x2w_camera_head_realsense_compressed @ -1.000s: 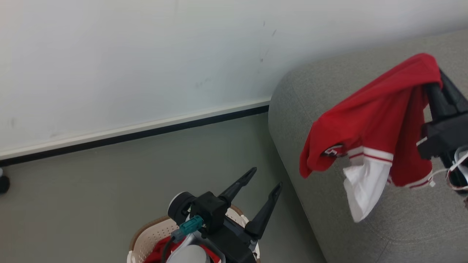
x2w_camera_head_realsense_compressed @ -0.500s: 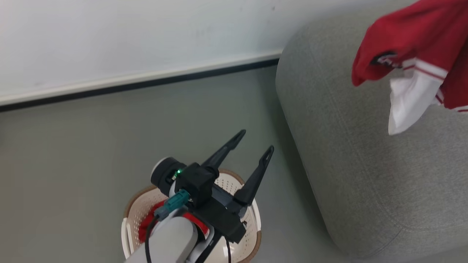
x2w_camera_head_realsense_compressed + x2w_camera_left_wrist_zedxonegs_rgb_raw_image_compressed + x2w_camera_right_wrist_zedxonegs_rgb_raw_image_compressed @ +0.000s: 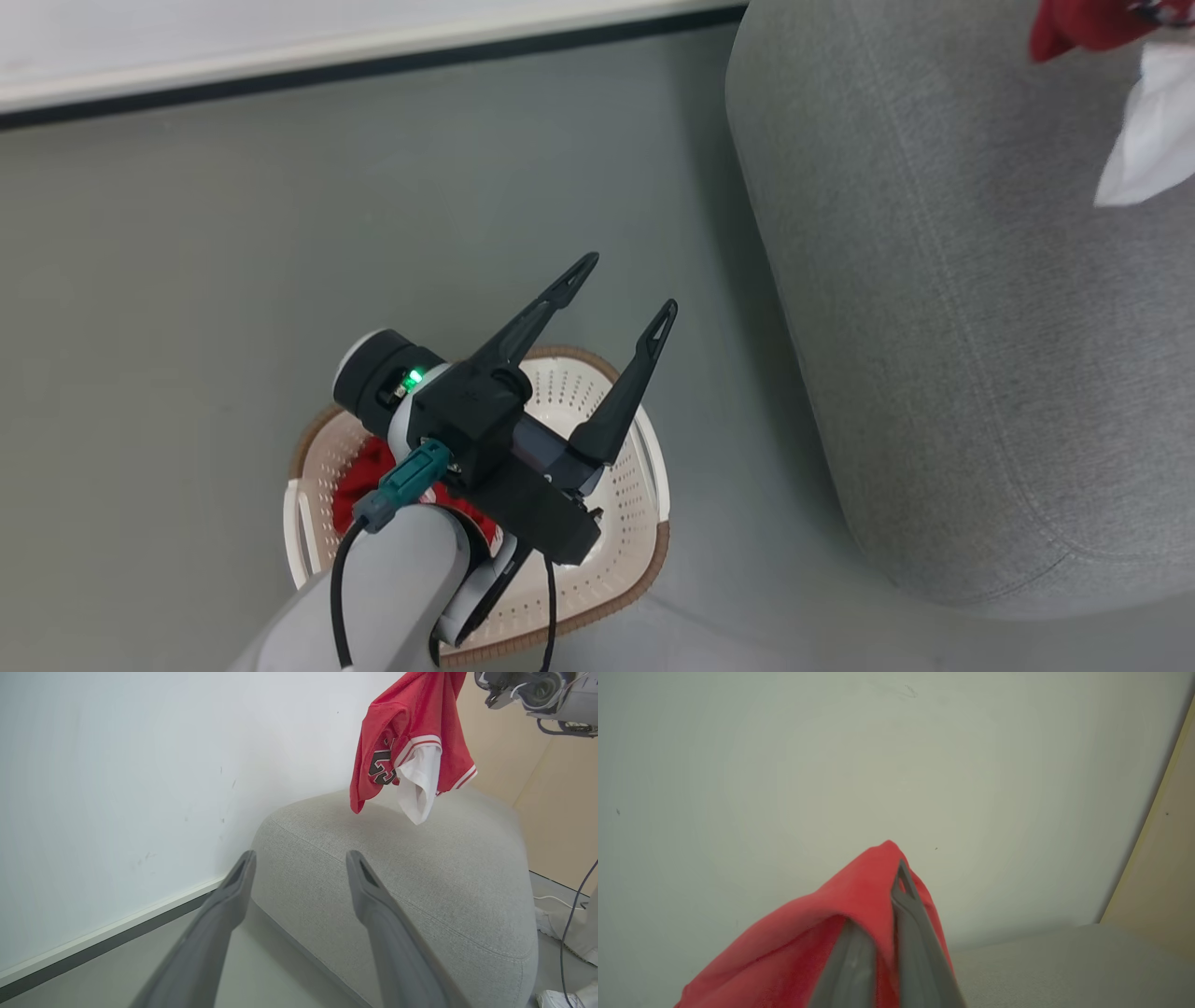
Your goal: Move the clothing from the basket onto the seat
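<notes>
Two claws: the left claw (image 3: pixel 627 285) at the head view's centre, the right claw (image 3: pixel 882 905) at the right wrist view's bottom. One basket (image 3: pixel 635 467), one seat (image 3: pixel 934 327). One hanging garment (image 3: pixel 1092 23) at upper right, and one red heap (image 3: pixel 359 476) at lower left, its pieces uncountable.

Floor (image 3: pixel 187 233): you have plain grey-green flooring, running to a white skirting (image 3: pixel 373 51) with a dark lower strip at the far side.
Basket (image 3: pixel 644 471): you'll find it standing on the floor, near and left of centre, upright.
Seat (image 3: pixel 934 327): resting on the floor to the right, its rounded corner just beside the basket, not touching.
Cable (image 3: pixel 556 900): a pale one lies on the floor at the seat's other side.
</notes>
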